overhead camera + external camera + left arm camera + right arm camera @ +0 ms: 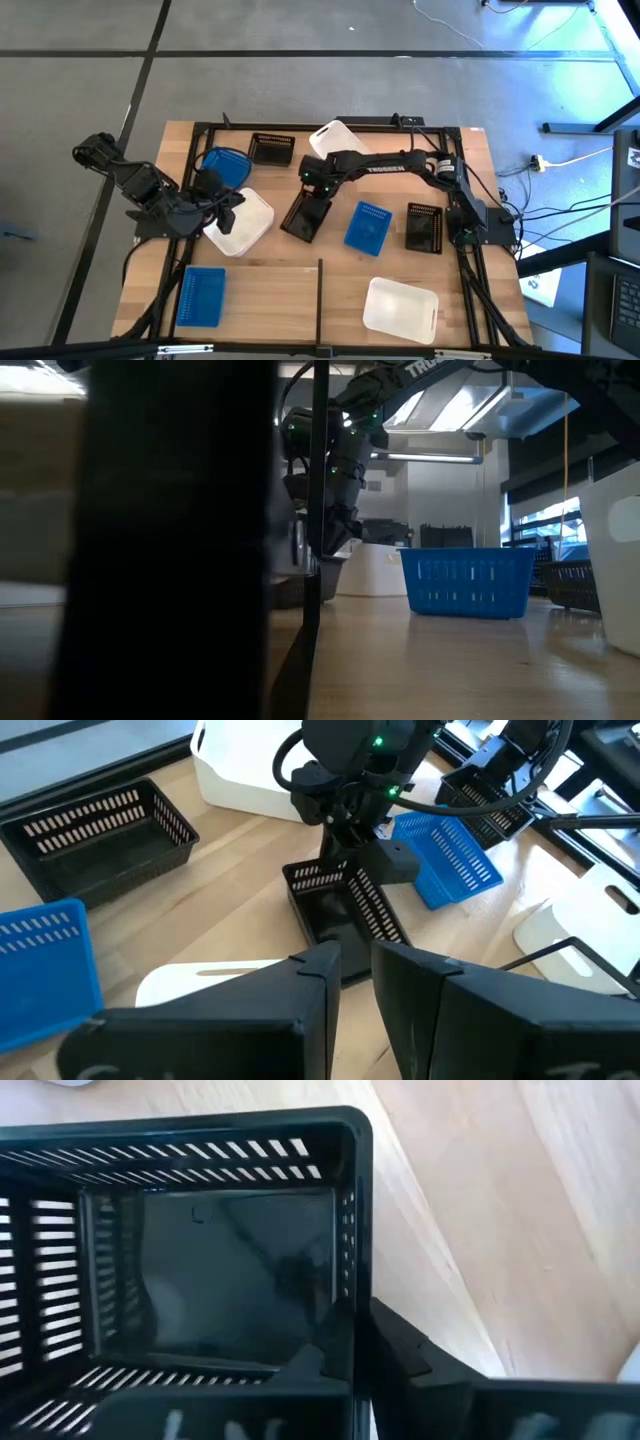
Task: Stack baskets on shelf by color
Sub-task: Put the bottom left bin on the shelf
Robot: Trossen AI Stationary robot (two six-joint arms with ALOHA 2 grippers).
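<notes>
the right gripper (318, 183) is pinched shut on one wall of a black basket (308, 215) at mid-shelf (270, 295), and that thin edge hold could let the basket swing or slip out on a lift (only one rim is caught). the arm reaches in over the shelf, wrist bent down onto the basket's far rim. the left gripper (228, 205), just left of that basket, hovers over a white basket (243, 225), fingers slightly parted and empty.
</notes>
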